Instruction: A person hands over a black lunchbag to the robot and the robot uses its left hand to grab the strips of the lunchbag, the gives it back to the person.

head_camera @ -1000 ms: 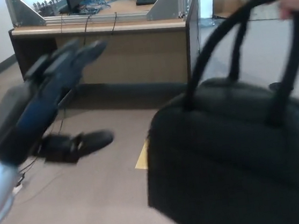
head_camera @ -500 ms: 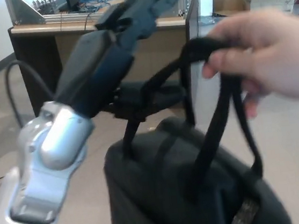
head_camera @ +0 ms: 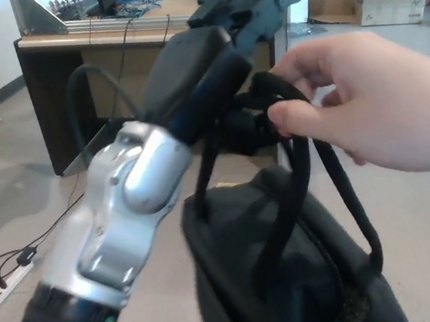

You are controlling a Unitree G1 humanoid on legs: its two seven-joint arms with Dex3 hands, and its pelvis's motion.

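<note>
My left hand (head_camera: 248,6): raised high at the top of the view, fingers stretched out forward and apart, holding nothing; the thumb is hidden behind the straps, so I cannot tell whether it touches them.
My left forearm (head_camera: 127,210): silver wrist housing and black sleeve, rising from the lower left up to the straps.
Lunchbag (head_camera: 283,277): black, hanging low at centre-right, just beside my forearm (its lower part runs out of the picture).
Straps (head_camera: 300,159): two black loops rising from the bag and bunched together just under my hand.
Person's hand (head_camera: 372,104): reaching in from the right, fingers pinched around the gathered straps, close against my hand.
Behind: a wooden desk (head_camera: 108,45) and a cardboard box (head_camera: 387,1) on the floor.
</note>
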